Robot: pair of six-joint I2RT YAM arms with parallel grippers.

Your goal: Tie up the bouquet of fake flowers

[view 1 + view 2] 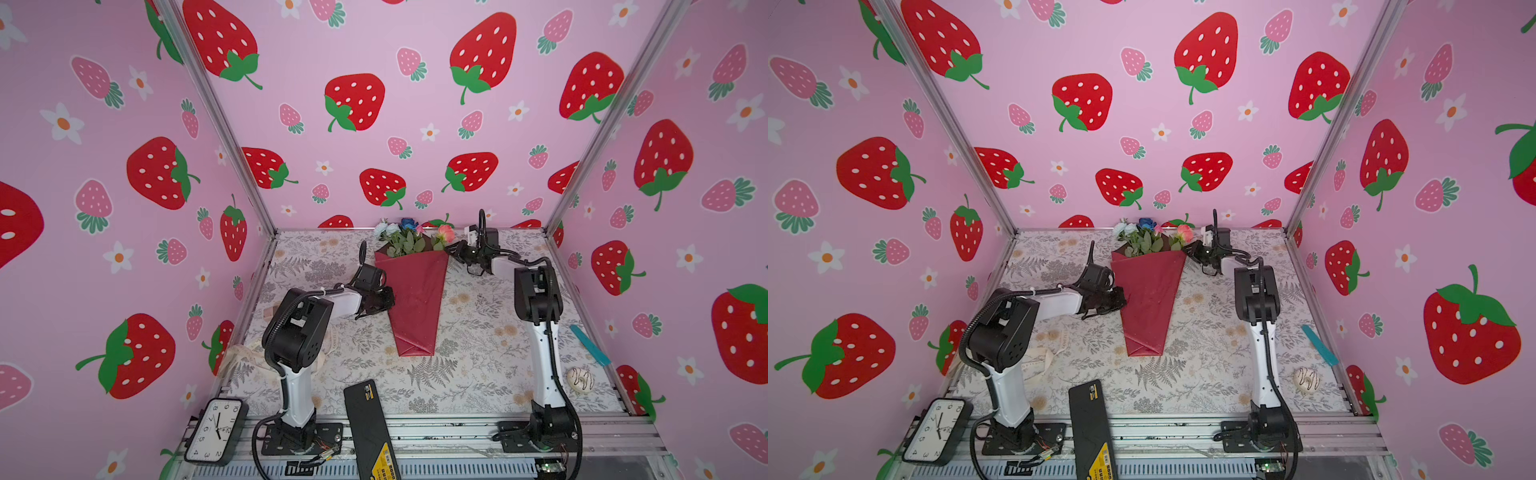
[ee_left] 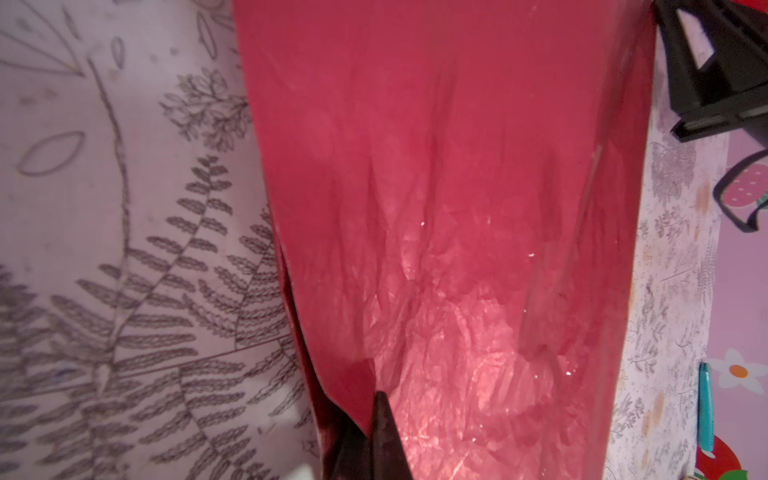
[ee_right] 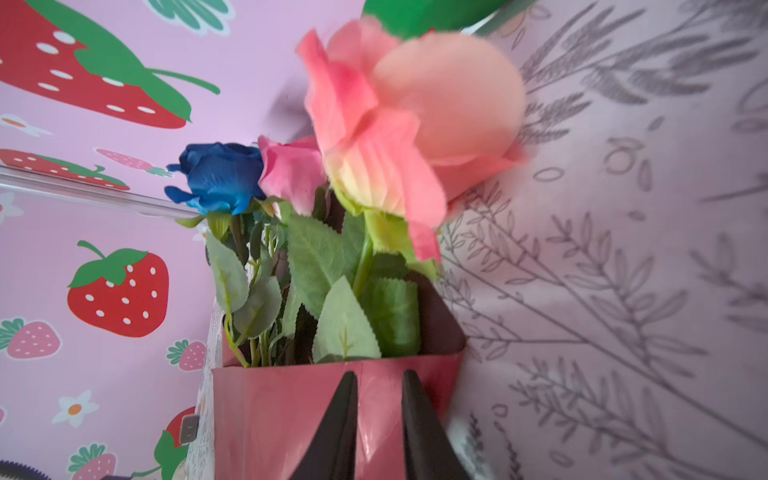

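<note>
Dark red glossy paper wraps the bouquet of fake flowers (image 1: pixel 413 299), lying mid-bench (image 1: pixel 478 374) with blooms toward the far edge. We see the left gripper (image 1: pixel 390 300) pinched shut on the wrapper's side. The right gripper (image 3: pixel 380 376) has its fingers slightly apart at the wrapper's rim. We judge the bouquet steadied but untied; next comes fetching the cream ribbon (image 1: pixel 241 355) near the near-left corner.

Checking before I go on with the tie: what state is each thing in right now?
bouquet of fake flowers: wrapped, lying flat, untied
ribbon: loose, lying apart from the bouquet
left gripper: fingers shut at the bouquet's edge
right gripper: fingers slightly apart at the bouquet's far corner; grip unclear
clock: face in view, askew
</note>
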